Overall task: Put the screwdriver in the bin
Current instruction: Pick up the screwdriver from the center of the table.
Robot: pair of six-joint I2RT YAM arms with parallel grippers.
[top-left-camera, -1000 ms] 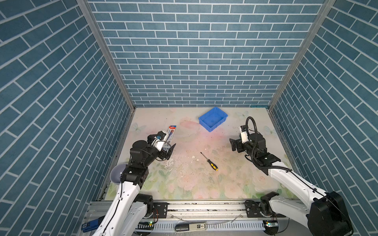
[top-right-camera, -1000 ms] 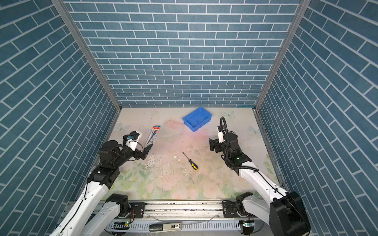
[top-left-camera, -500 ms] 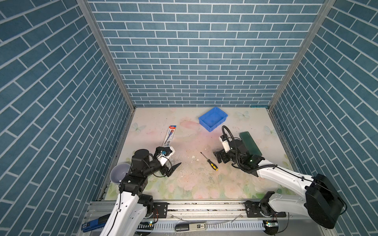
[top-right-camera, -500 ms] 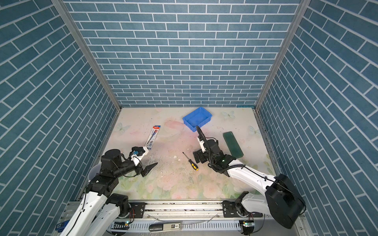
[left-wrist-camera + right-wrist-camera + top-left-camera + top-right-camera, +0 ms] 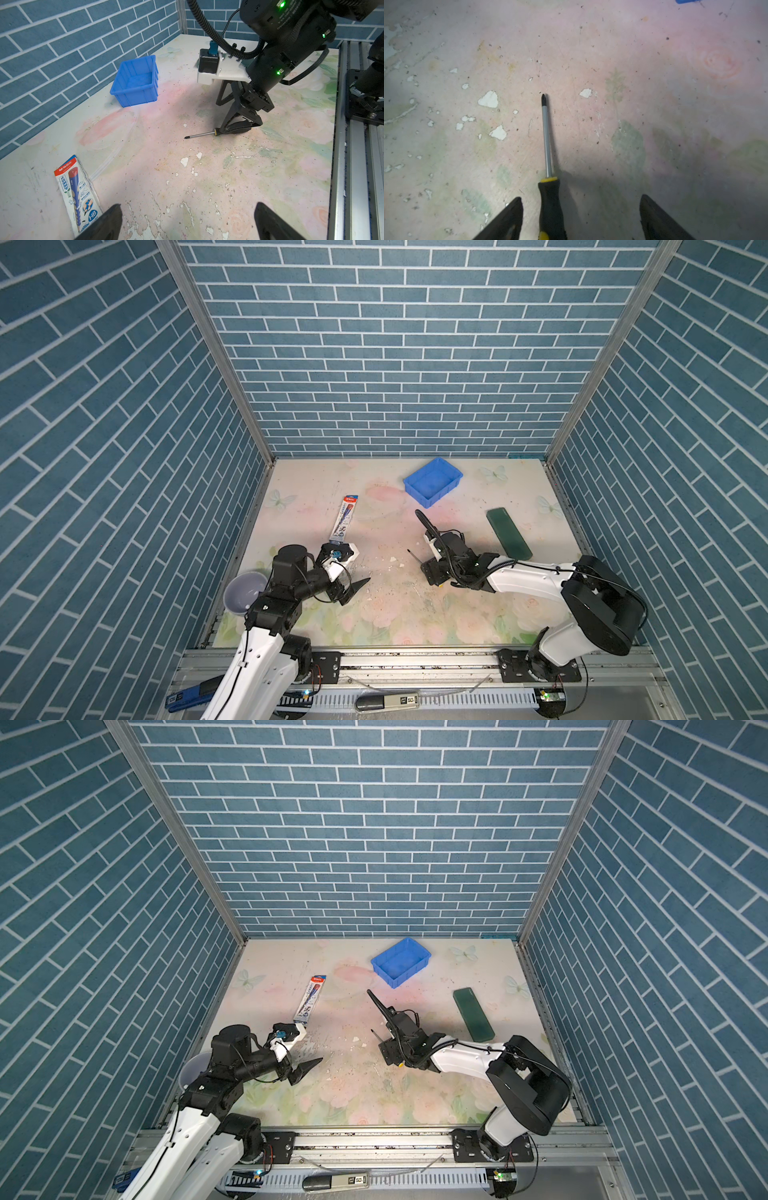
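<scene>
The screwdriver (image 5: 550,207) lies flat on the floral table, its black-and-yellow handle between the fingers of my right gripper (image 5: 580,197). That gripper is open and low over the table; the handle sits close to one fingertip (image 5: 515,207) and well clear of the other. The thin shaft (image 5: 412,554) pokes out toward the back in both top views. The blue bin (image 5: 440,495) stands empty at the back of the table, beyond the right gripper. My left gripper (image 5: 187,205) hovers open over bare table at the front left, holding nothing.
A red-white-blue pencil package (image 5: 344,517) lies just behind the left gripper. A dark green slab (image 5: 509,533) lies behind the right arm. A grey bowl (image 5: 244,599) sits at the front left edge. Brick-pattern walls enclose three sides.
My right arm swung left and down from the right side until its jaws straddle the screwdriver handle, uncovering the green slab. My left arm drew back from the package toward the front.
</scene>
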